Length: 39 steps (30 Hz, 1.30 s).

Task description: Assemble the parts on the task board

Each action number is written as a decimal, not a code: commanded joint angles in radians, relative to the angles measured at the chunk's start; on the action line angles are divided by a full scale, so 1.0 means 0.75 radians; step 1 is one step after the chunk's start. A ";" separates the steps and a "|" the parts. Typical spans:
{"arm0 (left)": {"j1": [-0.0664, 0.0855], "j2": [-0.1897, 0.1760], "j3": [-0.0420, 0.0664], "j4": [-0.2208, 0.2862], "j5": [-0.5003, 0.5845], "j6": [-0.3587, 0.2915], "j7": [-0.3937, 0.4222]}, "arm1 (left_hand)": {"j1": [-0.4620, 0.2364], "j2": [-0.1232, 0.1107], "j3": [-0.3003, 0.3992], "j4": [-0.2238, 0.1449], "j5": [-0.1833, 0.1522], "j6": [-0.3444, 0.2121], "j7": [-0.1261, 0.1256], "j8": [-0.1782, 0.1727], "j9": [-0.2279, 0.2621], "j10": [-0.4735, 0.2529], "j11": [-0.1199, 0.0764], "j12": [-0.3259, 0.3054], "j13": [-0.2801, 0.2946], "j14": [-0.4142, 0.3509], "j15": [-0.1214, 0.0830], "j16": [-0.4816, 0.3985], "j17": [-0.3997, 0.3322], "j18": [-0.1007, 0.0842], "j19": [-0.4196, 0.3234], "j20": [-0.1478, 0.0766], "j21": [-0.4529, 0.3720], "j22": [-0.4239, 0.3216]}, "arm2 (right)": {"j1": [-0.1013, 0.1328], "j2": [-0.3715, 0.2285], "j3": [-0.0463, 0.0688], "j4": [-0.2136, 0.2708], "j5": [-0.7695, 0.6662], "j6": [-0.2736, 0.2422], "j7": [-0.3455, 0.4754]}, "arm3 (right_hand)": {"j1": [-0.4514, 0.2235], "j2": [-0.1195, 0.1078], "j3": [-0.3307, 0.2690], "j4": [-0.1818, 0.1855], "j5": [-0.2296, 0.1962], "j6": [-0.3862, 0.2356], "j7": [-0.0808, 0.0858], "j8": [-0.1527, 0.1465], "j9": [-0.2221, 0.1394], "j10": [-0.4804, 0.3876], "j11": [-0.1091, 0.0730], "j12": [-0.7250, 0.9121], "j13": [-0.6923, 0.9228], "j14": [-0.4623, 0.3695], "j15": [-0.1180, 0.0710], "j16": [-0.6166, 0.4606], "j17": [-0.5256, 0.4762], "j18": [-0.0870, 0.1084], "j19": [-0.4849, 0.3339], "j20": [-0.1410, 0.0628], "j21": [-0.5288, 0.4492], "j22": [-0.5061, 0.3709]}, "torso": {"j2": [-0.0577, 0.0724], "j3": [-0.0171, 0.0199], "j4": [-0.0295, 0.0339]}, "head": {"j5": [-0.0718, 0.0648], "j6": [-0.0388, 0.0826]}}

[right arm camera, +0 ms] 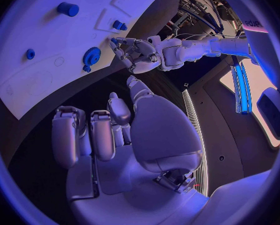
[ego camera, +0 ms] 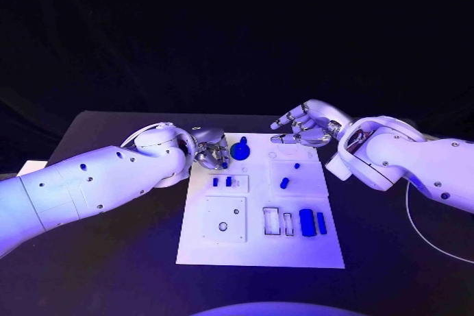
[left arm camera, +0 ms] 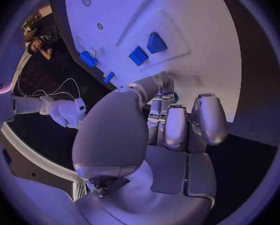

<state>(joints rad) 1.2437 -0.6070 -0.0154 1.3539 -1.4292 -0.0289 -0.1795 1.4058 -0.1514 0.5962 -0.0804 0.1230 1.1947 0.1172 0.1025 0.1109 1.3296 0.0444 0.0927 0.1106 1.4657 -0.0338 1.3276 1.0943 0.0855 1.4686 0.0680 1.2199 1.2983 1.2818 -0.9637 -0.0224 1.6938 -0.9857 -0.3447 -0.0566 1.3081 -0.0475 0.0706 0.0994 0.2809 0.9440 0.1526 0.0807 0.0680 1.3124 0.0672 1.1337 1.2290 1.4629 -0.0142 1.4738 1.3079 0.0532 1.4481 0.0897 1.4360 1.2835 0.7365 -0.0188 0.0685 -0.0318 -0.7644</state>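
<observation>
- We see the white board (ego camera: 262, 254) lying flat in the middle of the black table (ego camera: 98, 261), a long plate with raised square panels and cut-out slots.
- On its far end sits a round blue gear (ego camera: 242, 150) with a short stem; the right wrist view shows it as a toothed disc (right arm camera: 92, 55).
- Two small blue blocks (ego camera: 222, 181) stand side by side on a raised panel on the board's left half; they show up as chunky squares in the left wrist view (left arm camera: 146, 49).
- On the right half we make out a small blue peg (ego camera: 296, 166) and another short blue piece (ego camera: 284, 183) just below it.
- Near the front edge, a blue cylinder (ego camera: 306, 222) and a slim blue bar (ego camera: 322, 223) lie next to each other, beside two empty rectangular slots (ego camera: 277, 222).
- The left hand (ego camera: 209, 151) sits at the board's far left corner, just beside the gear; its fingers are curled in close together, and they hold a small blue peg.
- The right hand (ego camera: 304, 127) hovers over the board's far right corner, palm down, fingers loosely bent and apart, holding nothing.
</observation>
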 commanded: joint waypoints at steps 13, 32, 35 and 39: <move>0.000 0.015 -0.005 -0.015 -0.020 0.091 -0.050 | -0.025 0.001 -0.017 0.001 -0.005 0.004 0.003 -0.003 0.000 -0.003 0.001 -0.015 0.003 0.033 -0.005 0.003 -0.008 -0.009 0.013 -0.008 -0.003 0.000 | -0.001 -0.001 0.000 0.004 -0.006 0.013 0.007 | 0.004 0.015 -0.008 0.002 0.009 0.007 0.000 0.010 0.002 -0.006 -0.005 0.007 0.000 0.089 0.000 -0.010 0.104 0.008 -0.005 -0.001 -0.008 -0.001 | 0.000 -0.0003 0.0005 | -0.001 -0.006; -0.001 0.011 -0.006 -0.023 0.001 0.039 -0.051 | -0.070 -0.024 -0.004 -0.015 -0.001 -0.249 0.049 -0.056 -0.063 -0.164 0.053 -0.043 -0.035 0.021 0.036 -0.003 -0.050 -0.008 0.004 0.026 -0.019 -0.003 | -0.001 -0.006 0.000 -0.003 -0.010 0.022 -0.004 | 0.005 0.015 -0.009 0.001 0.009 0.008 0.000 0.011 0.002 -0.013 -0.005 -0.004 -0.009 0.089 0.000 -0.013 0.100 0.009 -0.007 -0.001 -0.010 -0.006 | -0.002 -0.0006 0.0019 | -0.003 -0.004; -0.001 0.003 -0.006 -0.019 0.005 0.026 -0.049 | -0.071 -0.027 -0.002 -0.016 -0.001 -0.258 0.051 -0.056 -0.063 -0.171 0.054 -0.043 -0.038 0.020 0.037 -0.003 -0.053 -0.008 0.004 0.028 -0.021 -0.004 | -0.001 -0.009 0.000 -0.008 -0.014 0.029 -0.010 | 0.016 0.018 -0.010 -0.001 0.009 0.005 -0.001 0.010 0.001 -0.104 -0.006 -0.152 -0.128 0.087 -0.002 -0.019 0.092 0.012 -0.012 -0.002 -0.018 -0.019 | -0.002 -0.0009 0.0023 | -0.002 -0.003; -0.001 -0.016 -0.006 -0.008 0.010 0.001 -0.047 | -0.072 -0.029 0.002 -0.018 0.000 -0.267 0.051 -0.056 -0.063 -0.178 0.055 -0.042 -0.041 0.020 0.038 -0.003 -0.055 -0.008 0.003 0.029 -0.021 -0.003 | -0.001 -0.019 0.000 -0.017 -0.045 0.039 -0.025 | 0.029 0.022 -0.013 0.001 0.009 0.005 -0.002 0.010 0.001 -0.202 -0.008 -0.345 -0.292 0.082 -0.003 -0.035 0.073 0.015 -0.020 -0.004 -0.030 -0.038 | -0.002 -0.0010 0.0020 | -0.003 -0.001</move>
<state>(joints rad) 1.2430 -0.6163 -0.0203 1.3432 -1.4301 -0.0041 -0.2147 1.3509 -0.1650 0.5931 -0.0912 0.1233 1.0015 0.1530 0.0611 0.0647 1.2059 0.0854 0.0638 0.0813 1.4691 -0.0122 1.3276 1.0534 0.0855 1.4686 0.0825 1.2082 1.2970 1.2818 -0.9762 -0.0224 1.6830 -0.9904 -0.3385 -0.0622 1.3227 -0.0329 0.0649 0.0995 0.2848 0.9387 0.1503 0.0848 0.0680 1.1765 0.0684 0.8850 1.0190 1.4629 -0.0142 1.4502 1.3074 0.0532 1.4389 0.0880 1.4175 1.2558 0.7354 -0.0192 0.0700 -0.0339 -0.7662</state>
